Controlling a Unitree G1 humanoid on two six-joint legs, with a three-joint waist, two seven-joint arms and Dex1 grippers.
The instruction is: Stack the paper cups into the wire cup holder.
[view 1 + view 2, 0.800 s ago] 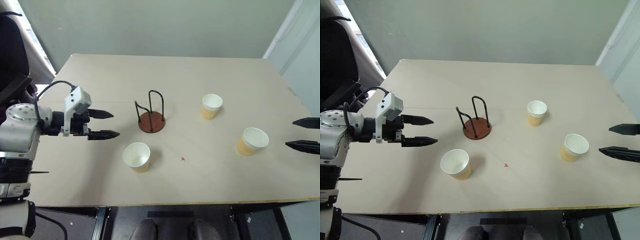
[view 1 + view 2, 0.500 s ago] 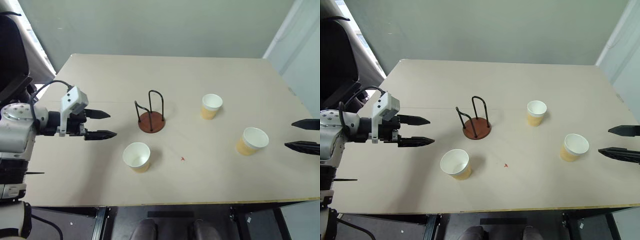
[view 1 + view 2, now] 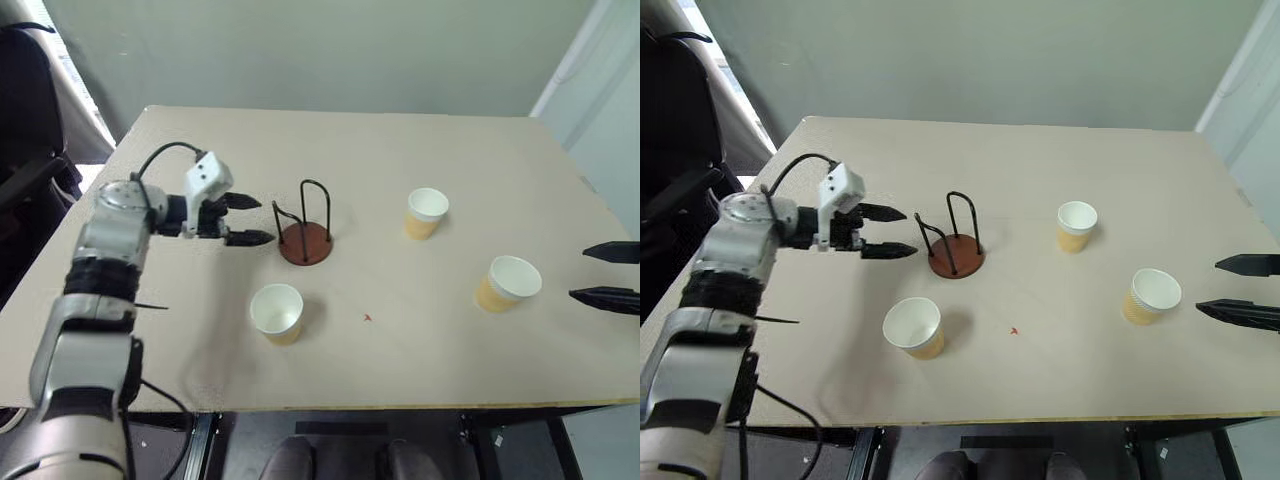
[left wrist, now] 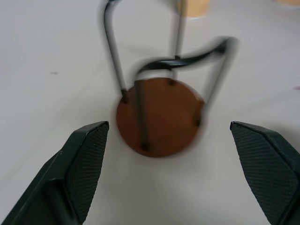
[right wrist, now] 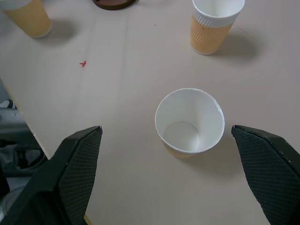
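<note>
The wire cup holder [image 3: 305, 243], a reddish-brown disc with black wire loops, stands empty at the table's middle. My left gripper [image 3: 262, 220] is open just to its left, pointing at it; in the left wrist view the holder [image 4: 161, 115] sits between the spread fingers [image 4: 84, 164]. Three paper cups stand upright: one [image 3: 277, 313] in front of the holder, one [image 3: 426, 213] to its right, one [image 3: 508, 283] near the right edge. My right gripper [image 3: 580, 272] is open beside that last cup [image 5: 190, 122], apart from it.
The beige table [image 3: 200, 340] has bare room around the cups, and a small red mark [image 3: 367, 318] lies near its middle. A dark chair [image 3: 30, 100] stands off the left side, and the wall runs behind the far edge.
My left gripper has moved right and farther back, from the table's left side up to the holder. The right gripper and the cups have stayed put.
</note>
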